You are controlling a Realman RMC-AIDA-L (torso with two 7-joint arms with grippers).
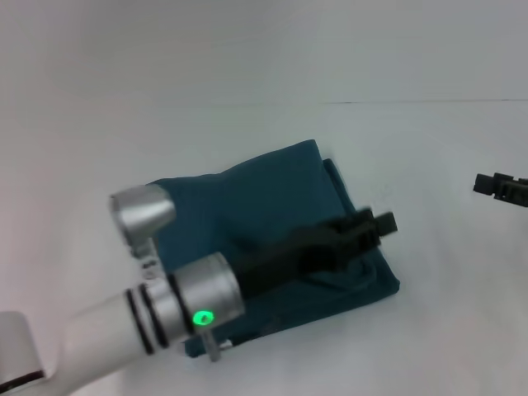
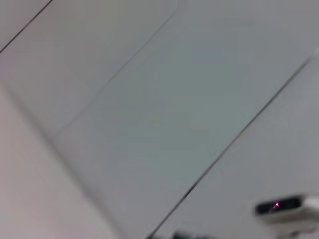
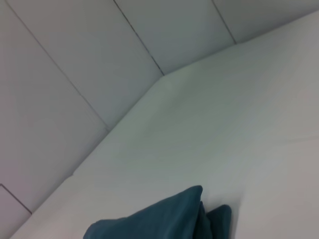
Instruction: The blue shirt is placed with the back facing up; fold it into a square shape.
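Observation:
The blue shirt [image 1: 264, 194] lies on the white table [image 1: 445, 330] folded into a rough square, plain side up, with layered edges along its right side. My left arm reaches across it from the lower left, and my left gripper [image 1: 378, 223] hovers at the shirt's right edge. My right gripper [image 1: 500, 188] sits apart at the far right edge of the head view. In the right wrist view a corner of the blue shirt [image 3: 164, 221] shows on the table. The left wrist view shows wall panels.
Bare white tabletop surrounds the shirt on all sides. A panelled wall [image 3: 75, 59] rises behind the table. A small white device with a purple light [image 2: 284, 206] shows in the left wrist view.

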